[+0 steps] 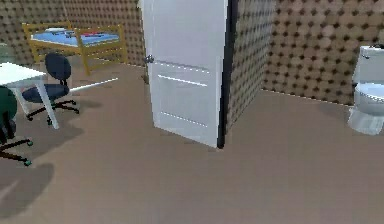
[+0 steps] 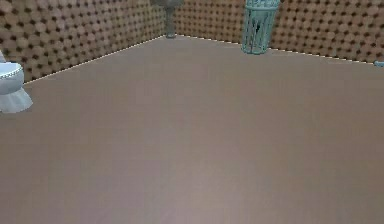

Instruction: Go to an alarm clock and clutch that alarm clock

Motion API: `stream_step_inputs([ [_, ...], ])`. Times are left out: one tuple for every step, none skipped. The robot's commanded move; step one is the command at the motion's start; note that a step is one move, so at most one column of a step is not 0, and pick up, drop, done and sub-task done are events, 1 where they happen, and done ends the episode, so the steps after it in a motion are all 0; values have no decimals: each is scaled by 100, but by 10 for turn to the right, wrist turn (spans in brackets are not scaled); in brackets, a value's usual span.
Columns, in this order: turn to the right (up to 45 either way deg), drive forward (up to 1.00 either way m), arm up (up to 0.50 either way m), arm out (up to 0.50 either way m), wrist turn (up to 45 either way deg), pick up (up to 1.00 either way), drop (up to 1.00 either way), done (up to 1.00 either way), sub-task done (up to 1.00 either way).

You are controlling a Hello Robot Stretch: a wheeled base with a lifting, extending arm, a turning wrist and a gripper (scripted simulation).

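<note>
Door (image 1: 185,70): white, ahead in the middle.
Bed (image 1: 75,42): wooden, far left, by the wall.
Chair (image 1: 52,85): blue, on wheels, beside white table (image 1: 18,74).
Toilet (image 1: 368,95): white, far right.

A white panelled door (image 1: 185,70) stands ajar on a brown floor (image 2: 200,140) between dotted walls (image 1: 310,45). Beyond it are a wooden bed (image 1: 75,42), a blue office chair (image 1: 55,85) and a white surface (image 1: 18,75). A toilet (image 1: 368,95) sits at the forward view's right.
</note>
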Motion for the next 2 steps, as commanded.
stream_step_inputs([
  [0, 15, 0, 0, 0, 0, 0, 0, 0],
  [-240, 0, 0, 0, 0, 0, 0, 0, 0],
])
